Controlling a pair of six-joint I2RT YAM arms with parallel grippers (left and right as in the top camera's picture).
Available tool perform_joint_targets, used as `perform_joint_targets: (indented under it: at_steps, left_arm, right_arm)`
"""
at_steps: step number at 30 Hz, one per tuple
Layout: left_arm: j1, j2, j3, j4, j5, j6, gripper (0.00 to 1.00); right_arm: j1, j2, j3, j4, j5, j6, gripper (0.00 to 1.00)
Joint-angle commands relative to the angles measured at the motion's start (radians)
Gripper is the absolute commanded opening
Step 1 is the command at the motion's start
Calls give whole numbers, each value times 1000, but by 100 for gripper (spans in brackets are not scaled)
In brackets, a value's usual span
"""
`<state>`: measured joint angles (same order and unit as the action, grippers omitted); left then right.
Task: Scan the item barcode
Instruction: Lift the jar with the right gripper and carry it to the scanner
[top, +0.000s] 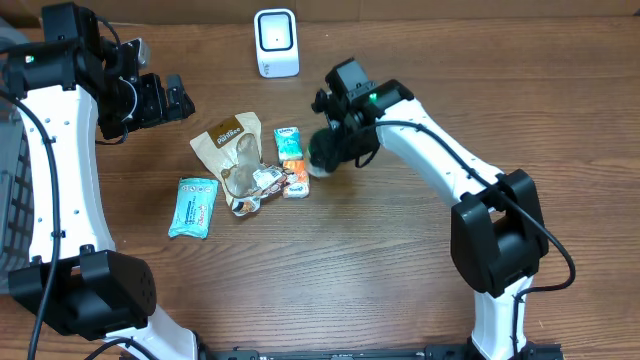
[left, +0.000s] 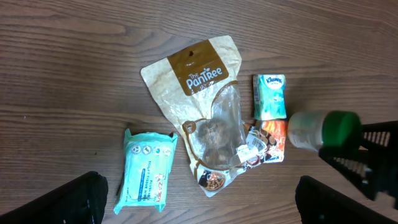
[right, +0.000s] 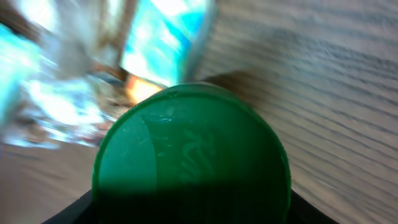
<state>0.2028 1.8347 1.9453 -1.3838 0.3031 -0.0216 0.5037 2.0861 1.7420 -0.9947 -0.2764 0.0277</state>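
Overhead: straddles bottle (left: 305, 129) with right gripper (top: 330, 155), jaws partly spread either side of the green cap (right: 189, 162); cannot tell whether pinching it or just clear. Points the bottle's base toward orange pouch (left: 273, 140) just beyond the tips. Holds left gripper (left: 199, 196) spread wide, nothing between its jaws, bag (left: 205, 112) and wipes (left: 146, 171) ahead of them.

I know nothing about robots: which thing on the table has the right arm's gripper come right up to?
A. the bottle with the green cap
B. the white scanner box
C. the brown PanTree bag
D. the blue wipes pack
A: the bottle lies right at the right gripper, and its green cap fills that arm's wrist view.
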Motion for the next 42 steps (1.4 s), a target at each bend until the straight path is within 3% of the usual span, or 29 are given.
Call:
perform_joint_targets:
  at_steps: [1, 15, 20, 24, 32, 37, 42]
  left_arm:
    - [-7, -24, 4, 0, 1, 23, 99]
    - [-7, -24, 4, 0, 1, 23, 100]
    - [-7, -24, 4, 0, 1, 23, 99]
    - [-7, -24, 4, 0, 1, 23, 100]
    - [-7, -24, 4, 0, 1, 23, 100]
    - [-7, -24, 4, 0, 1, 23, 99]
    - [-7, -24, 4, 0, 1, 23, 100]
  right_arm:
    - [-45, -81, 85, 5, -206, 162, 43]
    - [-235, -147, 100, 68, -984, 534, 47]
    - [-240, -147, 100, 74, -1053, 657, 47]
    - [-230, -147, 100, 84, -1045, 661, 41]
    - [-220, -147, 100, 152, -776, 653, 39]
    - [-160, -146, 98, 217, -331, 618, 38]
    - [-64, -142, 93, 367, 201, 574, 29]
